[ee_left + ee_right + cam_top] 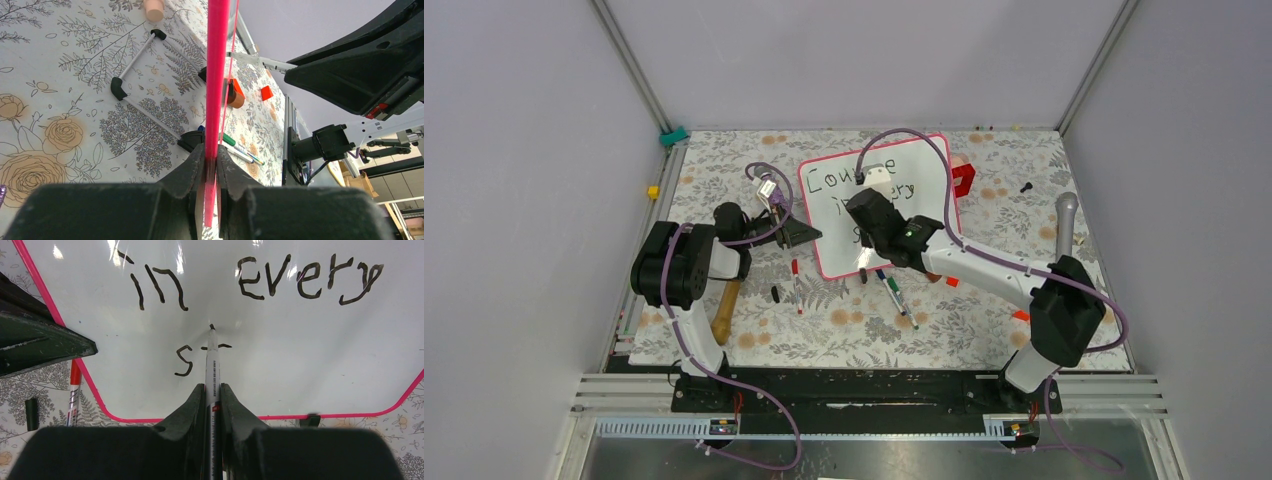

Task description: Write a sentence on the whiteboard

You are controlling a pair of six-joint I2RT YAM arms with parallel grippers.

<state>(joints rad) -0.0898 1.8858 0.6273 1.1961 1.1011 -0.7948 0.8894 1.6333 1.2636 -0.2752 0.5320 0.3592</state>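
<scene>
The whiteboard [310,360] is seen as glossy white, framed by a thin pink-red line. The sentence [310,280] is written in black. The bench [984,310] is covered in pale cloth printed with grey leaves and tan roses. A red block [963,180] is found at 2 o'clock of the board, a green marker [896,292] at 6 o'clock. The grey marker [212,365] is tipped black.

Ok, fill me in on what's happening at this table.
The right end effector grips a marker, its tip on the whiteboard, partway through the sentence: "Courage in every" is written, and the next word has only an "s" and part of a "t". The left end effector clamps the board's pink edge. A few spare markers lie beside the board.
</scene>
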